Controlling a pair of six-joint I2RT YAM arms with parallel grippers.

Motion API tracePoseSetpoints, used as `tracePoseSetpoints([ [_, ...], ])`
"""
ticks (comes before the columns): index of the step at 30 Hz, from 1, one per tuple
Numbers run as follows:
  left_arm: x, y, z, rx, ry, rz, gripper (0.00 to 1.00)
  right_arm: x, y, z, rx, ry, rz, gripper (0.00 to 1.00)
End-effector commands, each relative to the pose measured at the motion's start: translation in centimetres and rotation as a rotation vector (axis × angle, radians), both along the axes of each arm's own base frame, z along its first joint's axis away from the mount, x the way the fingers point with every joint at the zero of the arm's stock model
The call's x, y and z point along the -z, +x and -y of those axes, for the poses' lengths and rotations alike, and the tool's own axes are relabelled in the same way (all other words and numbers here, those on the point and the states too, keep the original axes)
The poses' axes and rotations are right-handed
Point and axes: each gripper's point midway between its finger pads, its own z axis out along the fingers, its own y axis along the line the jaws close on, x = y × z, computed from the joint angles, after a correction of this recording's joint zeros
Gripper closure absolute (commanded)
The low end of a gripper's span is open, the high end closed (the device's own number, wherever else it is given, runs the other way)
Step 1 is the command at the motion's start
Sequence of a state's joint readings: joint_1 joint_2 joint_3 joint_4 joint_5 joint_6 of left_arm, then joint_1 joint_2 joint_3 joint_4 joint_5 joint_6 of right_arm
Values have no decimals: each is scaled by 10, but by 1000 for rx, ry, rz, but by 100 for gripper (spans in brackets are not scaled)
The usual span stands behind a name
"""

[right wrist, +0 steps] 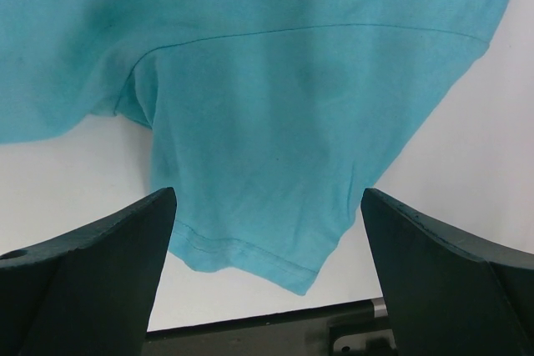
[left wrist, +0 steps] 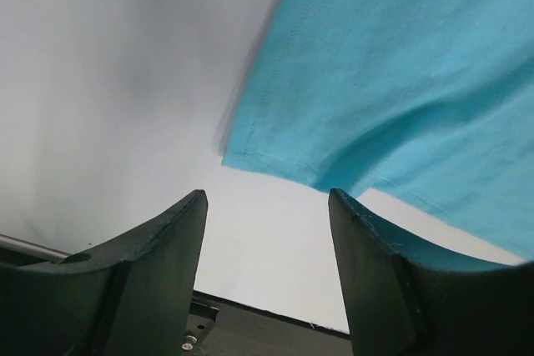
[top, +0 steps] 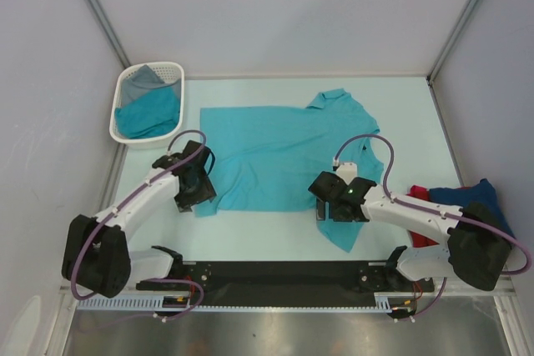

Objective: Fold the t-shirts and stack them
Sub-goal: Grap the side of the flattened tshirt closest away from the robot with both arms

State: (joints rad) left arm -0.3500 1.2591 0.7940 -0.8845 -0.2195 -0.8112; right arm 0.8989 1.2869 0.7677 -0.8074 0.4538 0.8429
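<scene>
- One teal t-shirt (top: 275, 152) lies flat and unfolded at frame centre; a folded stack, red and navy, lies at the right edge.
- left gripper (left wrist: 267, 206): jaws apart, empty, at the lower-left hem corner.
- right gripper (right wrist: 269, 198): jaws apart, empty, over the lower sleeve.
- Pending: teal and grey t-shirts in the white basket, upper left.
</scene>
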Motion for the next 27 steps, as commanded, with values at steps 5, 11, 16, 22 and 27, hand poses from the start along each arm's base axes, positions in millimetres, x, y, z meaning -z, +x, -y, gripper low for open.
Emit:
tracePoseSetpoints([
  [5, -5, 7, -6, -6, 34, 21, 35, 0, 7, -7, -10, 16, 11, 0],
  [11, 20, 7, -1, -3, 19, -23, 38, -1, 7, -5, -3, 12, 10, 0],
  [16, 27, 12, 0, 7, 29, -35, 40, -1, 5, -2, 9, 7, 7, 0],
  [22, 35, 9, -1, 3, 34, -57, 44, 1, 4, -1, 15, 5, 1, 0],
  [27, 44, 6, 1, 1, 21, -84, 50, 1, 5, -2, 14, -1, -3, 0],
])
